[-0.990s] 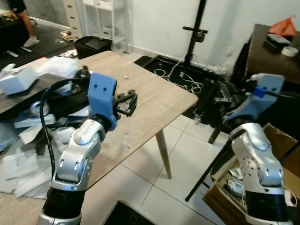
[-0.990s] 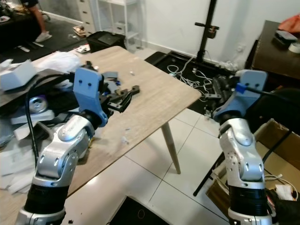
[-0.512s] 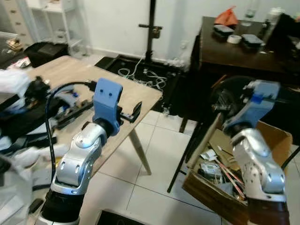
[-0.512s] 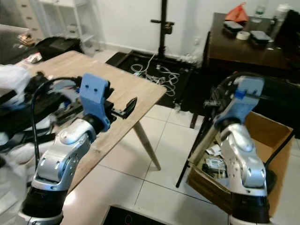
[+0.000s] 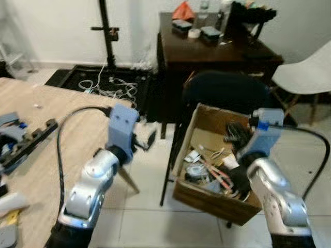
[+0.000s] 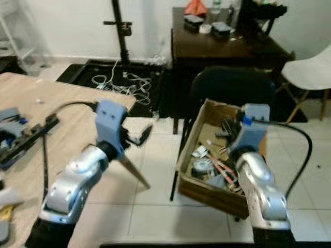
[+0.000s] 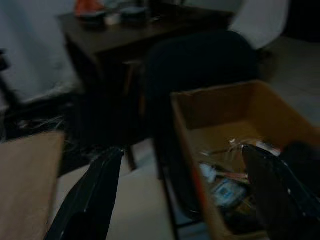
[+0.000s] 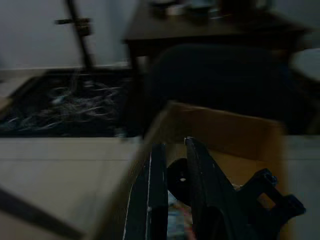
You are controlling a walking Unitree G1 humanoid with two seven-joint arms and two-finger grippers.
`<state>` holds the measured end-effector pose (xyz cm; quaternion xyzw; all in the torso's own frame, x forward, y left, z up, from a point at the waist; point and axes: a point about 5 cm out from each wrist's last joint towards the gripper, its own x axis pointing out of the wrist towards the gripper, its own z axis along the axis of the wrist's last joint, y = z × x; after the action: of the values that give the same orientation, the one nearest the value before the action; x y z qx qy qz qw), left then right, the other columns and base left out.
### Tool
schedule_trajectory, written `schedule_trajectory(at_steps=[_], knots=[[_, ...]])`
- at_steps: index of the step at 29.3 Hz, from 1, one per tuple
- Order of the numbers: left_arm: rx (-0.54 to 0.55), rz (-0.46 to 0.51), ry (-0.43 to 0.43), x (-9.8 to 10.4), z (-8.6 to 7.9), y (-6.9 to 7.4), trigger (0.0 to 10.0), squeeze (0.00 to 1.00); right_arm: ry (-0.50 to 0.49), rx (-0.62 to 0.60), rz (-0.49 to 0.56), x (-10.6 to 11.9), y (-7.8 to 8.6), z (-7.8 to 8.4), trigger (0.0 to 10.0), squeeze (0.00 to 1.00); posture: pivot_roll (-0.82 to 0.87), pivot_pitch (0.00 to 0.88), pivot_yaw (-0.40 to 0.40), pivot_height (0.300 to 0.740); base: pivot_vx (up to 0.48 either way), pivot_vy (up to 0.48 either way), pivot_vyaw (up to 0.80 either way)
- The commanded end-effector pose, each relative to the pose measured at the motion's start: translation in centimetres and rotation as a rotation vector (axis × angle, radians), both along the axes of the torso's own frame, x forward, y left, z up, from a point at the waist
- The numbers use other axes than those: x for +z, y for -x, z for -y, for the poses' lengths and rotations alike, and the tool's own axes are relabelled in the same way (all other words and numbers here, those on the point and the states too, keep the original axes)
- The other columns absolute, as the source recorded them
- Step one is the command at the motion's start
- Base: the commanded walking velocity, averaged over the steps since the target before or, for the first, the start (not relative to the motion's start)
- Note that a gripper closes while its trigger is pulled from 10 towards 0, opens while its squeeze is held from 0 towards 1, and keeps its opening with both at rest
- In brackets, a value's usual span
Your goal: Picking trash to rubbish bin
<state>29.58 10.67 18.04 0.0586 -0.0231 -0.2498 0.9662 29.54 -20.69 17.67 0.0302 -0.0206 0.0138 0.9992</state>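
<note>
The floor is of pale tiles (image 5: pixel 150 222), and above it stands an open cardboard box (image 5: pixel 217 199) that serves as the rubbish bin; inside it lie mixed trash pieces (image 5: pixel 207 168) such as wrappers, cables and small packets. The box is on a black chair (image 5: pixel 225 93), and behind the chair stands a dark wooden desk (image 5: pixel 207 49) with an orange bag (image 5: pixel 183 10), a roll of tape (image 5: pixel 194 33) and some flat containers on it. A white chair (image 5: pixel 305 75) is at the robot's right, near the desk. At the robot's left is a light wooden tabletop (image 5: pixel 46 139) on slanted legs, which carries a black power strip (image 5: pixel 28 144) and a few blurred small things. Beyond it, a black stand (image 5: pixel 106 36) rises from a dark mat with loose white cables (image 5: pixel 111 82) on it, before a white wall. The left gripper (image 7: pixel 180 195) is held out past the edge of the tabletop, toward the box, with its 2 fingers wide apart and nothing between them. The right gripper (image 8: pixel 172 200) is above the box; its 2 fingers are nearly together, and I cannot tell if they hold something, because the wrist picture is dark and blurred.
</note>
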Motion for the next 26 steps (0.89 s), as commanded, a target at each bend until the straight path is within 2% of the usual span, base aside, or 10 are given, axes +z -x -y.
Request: schedule_trajectory(at_steps=[1,4,8,13,21,26], knots=[[0.004,-0.004,-0.009,-0.19,-0.08,0.02,10.0,0.00,0.004,0.009,-0.025,-0.55,0.09,-0.25,10.0,0.00,0.12,0.047,-0.002,0.740,0.000,0.000,-0.80],[0.010,-0.013,0.012,-0.08,0.12,0.05,10.0,0.00,0.031,0.015,-0.033,-0.74,-0.24,-0.06,10.0,0.00,0.12,0.047,-0.001,0.740,0.000,0.000,0.00],[-0.029,0.007,0.028,0.02,0.46,0.33,10.0,0.00,0.013,0.005,-0.049,-0.84,-0.30,-0.08,10.0,0.00,0.11,0.044,-0.002,0.740,0.000,0.000,0.00],[-0.021,0.014,0.035,0.16,0.46,0.18,10.0,0.00,-0.001,0.009,-0.065,-1.16,-0.28,-0.23,10.0,0.00,0.12,0.039,-0.010,0.740,0.000,0.000,0.00],[0.002,0.021,0.026,0.34,0.28,0.07,10.0,0.00,-0.011,0.024,-0.062,-1.04,-0.79,-0.49,10.0,0.00,0.13,0.043,-0.016,0.740,0.000,0.000,-0.80],[0.015,0.022,0.027,0.20,0.28,-0.08,10.0,0.00,0.003,0.007,-0.052,-0.83,-0.60,-0.03,10.0,0.00,0.12,0.044,-0.012,0.740,0.000,0.000,-0.80]])
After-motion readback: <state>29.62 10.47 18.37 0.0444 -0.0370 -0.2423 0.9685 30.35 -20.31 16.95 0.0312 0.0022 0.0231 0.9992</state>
